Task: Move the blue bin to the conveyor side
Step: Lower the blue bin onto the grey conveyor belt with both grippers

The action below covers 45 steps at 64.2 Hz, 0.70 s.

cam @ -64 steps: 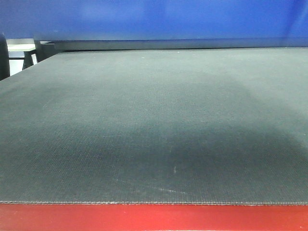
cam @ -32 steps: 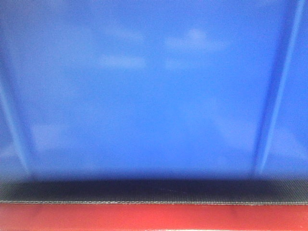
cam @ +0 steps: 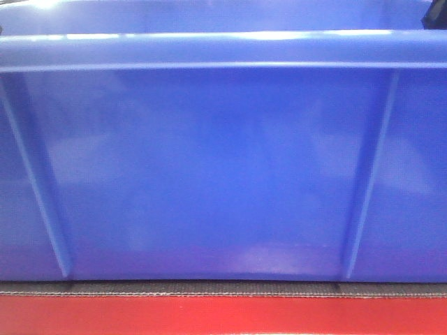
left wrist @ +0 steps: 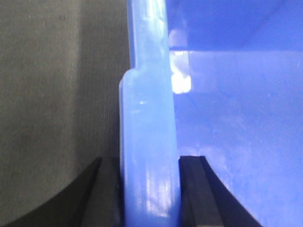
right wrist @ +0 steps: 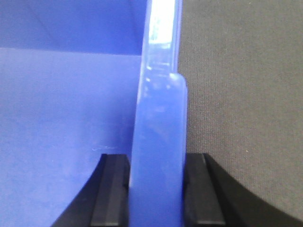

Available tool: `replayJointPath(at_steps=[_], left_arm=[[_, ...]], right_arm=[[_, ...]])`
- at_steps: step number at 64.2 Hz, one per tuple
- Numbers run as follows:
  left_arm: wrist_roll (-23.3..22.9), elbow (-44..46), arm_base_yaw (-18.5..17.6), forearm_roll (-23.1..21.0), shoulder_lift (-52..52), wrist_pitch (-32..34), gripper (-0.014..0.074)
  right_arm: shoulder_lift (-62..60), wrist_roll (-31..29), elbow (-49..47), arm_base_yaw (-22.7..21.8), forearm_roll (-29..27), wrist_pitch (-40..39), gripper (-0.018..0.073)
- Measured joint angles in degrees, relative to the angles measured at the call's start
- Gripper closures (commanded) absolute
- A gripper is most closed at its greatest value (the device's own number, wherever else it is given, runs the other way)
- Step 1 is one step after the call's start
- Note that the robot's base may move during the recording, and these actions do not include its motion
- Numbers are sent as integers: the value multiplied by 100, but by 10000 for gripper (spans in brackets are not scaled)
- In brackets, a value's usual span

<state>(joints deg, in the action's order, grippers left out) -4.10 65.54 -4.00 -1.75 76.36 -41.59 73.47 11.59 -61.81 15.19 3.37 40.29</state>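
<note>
The blue bin (cam: pixel 209 167) fills the front view. Its near wall with two slim ribs and a thick top rim stands on the dark woven conveyor belt (cam: pixel 209 287), close to the red edge strip (cam: pixel 209 314). My left gripper (left wrist: pixel 150 189) is shut on the bin's left rim (left wrist: pixel 147 118), one finger outside over the belt, one inside. My right gripper (right wrist: pixel 157 189) is shut on the bin's right rim (right wrist: pixel 158 118) in the same way. The bin's inside (left wrist: pixel 236 118) looks empty where it shows.
The grey-green belt lies left of the bin in the left wrist view (left wrist: pixel 57 94) and right of it in the right wrist view (right wrist: pixel 246 94). A dark part shows at the front view's top right corner (cam: pixel 436 17).
The bin has come toward the camera along the belt to the red edge and sunk in the front view. Its top rim now shows. Earlier it was far back.
</note>
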Motion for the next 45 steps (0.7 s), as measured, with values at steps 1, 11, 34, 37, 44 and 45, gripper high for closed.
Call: replayJointPath(at_steps=[1, 11, 34, 37, 44, 45], left_arm=[[0, 0, 0, 0, 0, 25, 615], [0, 0, 0, 23, 0, 222, 615], [0, 0, 0, 45, 0, 237, 423], [0, 0, 0, 45, 0, 237, 355], [0, 11, 0, 57, -13, 407, 248], [0, 20, 0, 57, -13, 440, 242]], right_arm=[[7, 0, 2, 0, 2, -11, 648], [99, 0, 2, 0, 2, -183, 648], [120, 11, 2, -10, -22, -250, 641], [120, 11, 2, -10, -32, -239, 623], [120, 11, 2, -10, -46, -222, 446], [120, 11, 2, -10, -46, -220, 409]])
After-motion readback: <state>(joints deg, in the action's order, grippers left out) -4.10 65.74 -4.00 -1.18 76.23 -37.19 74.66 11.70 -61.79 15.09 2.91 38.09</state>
